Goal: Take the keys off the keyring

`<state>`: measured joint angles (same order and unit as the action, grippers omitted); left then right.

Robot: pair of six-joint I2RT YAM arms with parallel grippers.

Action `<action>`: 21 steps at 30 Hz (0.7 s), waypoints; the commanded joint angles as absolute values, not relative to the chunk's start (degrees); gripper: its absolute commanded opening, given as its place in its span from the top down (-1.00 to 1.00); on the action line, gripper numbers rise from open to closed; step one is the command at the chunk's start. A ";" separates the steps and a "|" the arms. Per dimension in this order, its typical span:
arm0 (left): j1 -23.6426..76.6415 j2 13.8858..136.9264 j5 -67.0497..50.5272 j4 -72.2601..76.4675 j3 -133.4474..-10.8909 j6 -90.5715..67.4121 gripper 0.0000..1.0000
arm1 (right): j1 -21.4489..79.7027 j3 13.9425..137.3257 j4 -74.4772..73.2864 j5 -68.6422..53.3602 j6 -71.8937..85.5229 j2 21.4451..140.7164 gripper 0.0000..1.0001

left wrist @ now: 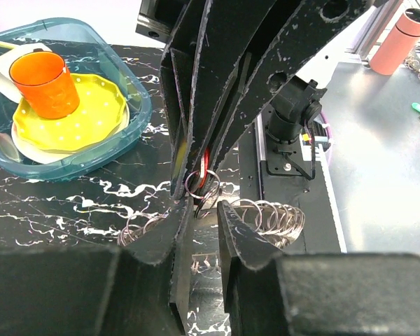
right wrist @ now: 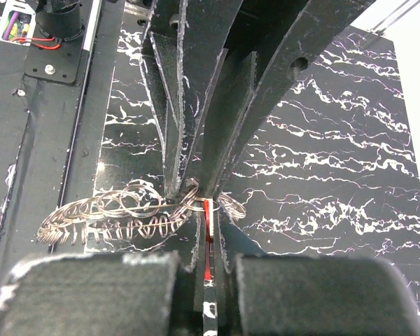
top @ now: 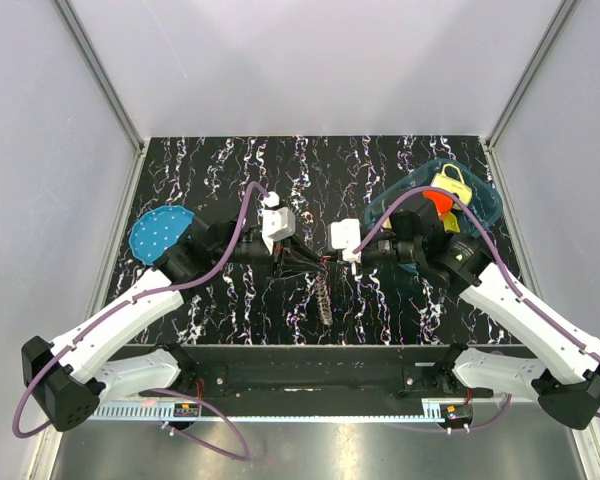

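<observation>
The keys (top: 323, 297) hang in a grey bunch between my two grippers over the middle of the black marbled table. My right gripper (right wrist: 208, 207) is shut on the thin red piece (right wrist: 207, 220), edge-on between its fingers. The keyring (left wrist: 199, 186) sits just beyond that piece, and keys (right wrist: 105, 217) fan out to the left of it. My left gripper (left wrist: 203, 208) faces the right one, its jaws a narrow gap apart, with the keyring's wire loops between the tips. More keys (left wrist: 276, 218) curl behind its right finger. From above, the left gripper (top: 305, 262) and the right gripper (top: 342, 258) nearly touch.
A teal tub (top: 485, 200) at the back right holds an orange cup (left wrist: 45, 84) on a yellow plate (left wrist: 91, 115). A blue disc (top: 160, 232) lies at the left edge of the table. A pink cylinder (left wrist: 402, 42) stands off the table.
</observation>
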<state>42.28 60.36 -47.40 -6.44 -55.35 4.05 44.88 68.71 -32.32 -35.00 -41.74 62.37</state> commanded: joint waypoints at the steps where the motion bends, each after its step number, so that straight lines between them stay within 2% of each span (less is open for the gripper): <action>1: 42.63 60.91 -51.33 -3.95 -57.39 2.72 0.58 | 44.82 69.17 -26.37 -34.72 -42.36 60.73 1.00; 5: 42.63 61.70 -52.38 -4.74 -57.66 2.46 0.58 | 44.74 69.08 -26.28 -34.45 -42.45 60.82 1.00; 9: 42.63 62.05 -52.56 -5.36 -57.83 2.72 0.37 | 44.74 69.08 -26.19 -34.63 -42.54 60.73 1.00; 12: 42.63 62.31 -52.21 -6.50 -58.53 3.34 0.33 | 44.74 69.08 -26.10 -34.72 -42.71 60.64 1.00; 15: 42.63 62.58 -52.56 -6.86 -58.89 3.69 0.39 | 44.74 69.08 -26.10 -34.72 -42.80 60.73 1.00; 16: 42.63 62.49 -52.73 -6.94 -59.06 3.78 0.52 | 44.82 69.00 -26.02 -34.63 -42.80 60.73 1.00; 18: 42.63 62.58 -53.52 -6.94 -59.15 3.69 0.64 | 44.74 68.91 -25.93 -34.37 -42.89 60.82 1.00; 21: 42.63 62.40 -53.96 -7.12 -59.33 3.25 0.69 | 44.82 68.73 -25.93 -34.19 -42.98 60.73 1.00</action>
<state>41.89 62.35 -49.41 -7.81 -56.77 3.62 44.88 68.20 -32.84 -34.44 -41.78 61.87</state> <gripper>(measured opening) 0.170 0.025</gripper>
